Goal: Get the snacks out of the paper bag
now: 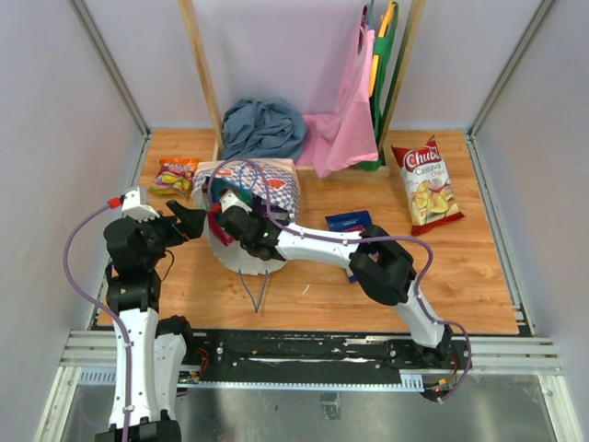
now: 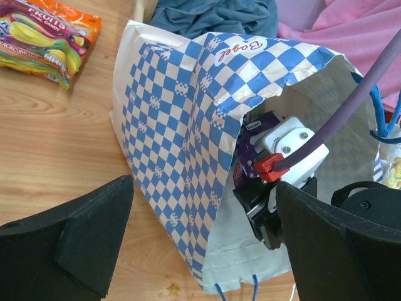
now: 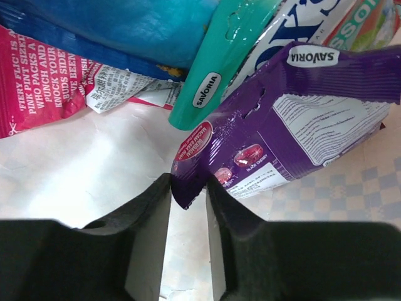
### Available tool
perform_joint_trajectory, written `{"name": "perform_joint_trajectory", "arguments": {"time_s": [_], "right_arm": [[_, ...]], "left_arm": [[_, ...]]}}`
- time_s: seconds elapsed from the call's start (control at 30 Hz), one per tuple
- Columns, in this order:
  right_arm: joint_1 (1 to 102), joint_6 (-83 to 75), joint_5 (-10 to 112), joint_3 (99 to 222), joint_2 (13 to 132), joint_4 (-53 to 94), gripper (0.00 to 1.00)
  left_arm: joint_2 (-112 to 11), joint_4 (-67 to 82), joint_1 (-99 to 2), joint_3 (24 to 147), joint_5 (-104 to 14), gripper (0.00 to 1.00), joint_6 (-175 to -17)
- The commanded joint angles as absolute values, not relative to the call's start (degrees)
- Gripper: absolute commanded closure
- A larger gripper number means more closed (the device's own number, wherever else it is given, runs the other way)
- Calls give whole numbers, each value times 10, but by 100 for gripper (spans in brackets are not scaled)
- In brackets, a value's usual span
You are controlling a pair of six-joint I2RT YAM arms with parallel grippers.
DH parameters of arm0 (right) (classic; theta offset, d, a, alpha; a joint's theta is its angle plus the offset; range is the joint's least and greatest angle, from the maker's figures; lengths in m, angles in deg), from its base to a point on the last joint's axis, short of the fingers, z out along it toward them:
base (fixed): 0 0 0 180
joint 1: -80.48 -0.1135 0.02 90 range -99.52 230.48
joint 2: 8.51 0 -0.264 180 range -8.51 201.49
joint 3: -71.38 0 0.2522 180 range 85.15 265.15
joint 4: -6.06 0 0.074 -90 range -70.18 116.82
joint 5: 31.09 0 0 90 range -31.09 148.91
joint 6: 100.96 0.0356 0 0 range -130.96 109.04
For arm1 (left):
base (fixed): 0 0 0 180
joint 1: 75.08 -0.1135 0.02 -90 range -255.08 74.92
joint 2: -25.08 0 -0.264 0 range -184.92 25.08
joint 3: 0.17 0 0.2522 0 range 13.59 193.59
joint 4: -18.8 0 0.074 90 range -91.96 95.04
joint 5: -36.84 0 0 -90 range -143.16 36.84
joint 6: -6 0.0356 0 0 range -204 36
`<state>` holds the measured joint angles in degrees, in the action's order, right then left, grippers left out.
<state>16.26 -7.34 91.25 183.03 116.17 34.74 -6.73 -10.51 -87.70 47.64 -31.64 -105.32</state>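
The paper bag (image 1: 276, 187) lies on its side, mouth toward me, and also shows in the left wrist view (image 2: 175, 113). My right gripper (image 3: 188, 188) is deep inside it, shut on the corner of a purple packet (image 3: 301, 125). It also shows in the top view (image 1: 224, 219). Inside the bag lie a magenta bag (image 3: 44, 75), a blue bag (image 3: 125, 25) and a teal packet (image 3: 219, 56). My left gripper (image 1: 193, 221) is open and empty beside the bag's left edge. Out on the table are the Chuds bag (image 1: 425, 184), a dark blue packet (image 1: 350, 222) and an orange packet (image 1: 175, 175).
A grey-blue cloth (image 1: 262, 127) lies behind the bag. Pink (image 1: 345, 129) and green (image 1: 385, 64) cloth bags hang from a wooden frame (image 1: 202, 74) at the back. Walls close in the left and right sides.
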Motion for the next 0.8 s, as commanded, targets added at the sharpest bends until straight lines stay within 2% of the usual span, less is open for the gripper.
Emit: {"name": "perform_joint_trajectory", "arguments": {"time_s": [0.0,0.17,0.2,0.77], "right_arm": [[174,-66,961,1844,1163,365,76],[174,-69,979,1825,1141,359,97],[174,-70,979,1821,1134,356,99],[123,-101,914,1807,972,360,99]], "left_arm": [[-63,-88,-875,471,-303,0,-1055],[-64,-86,-875,471,-301,0,-1055],[-64,-86,-875,470,-300,0,-1055],[-63,-88,-875,471,-305,0,-1055]]}}
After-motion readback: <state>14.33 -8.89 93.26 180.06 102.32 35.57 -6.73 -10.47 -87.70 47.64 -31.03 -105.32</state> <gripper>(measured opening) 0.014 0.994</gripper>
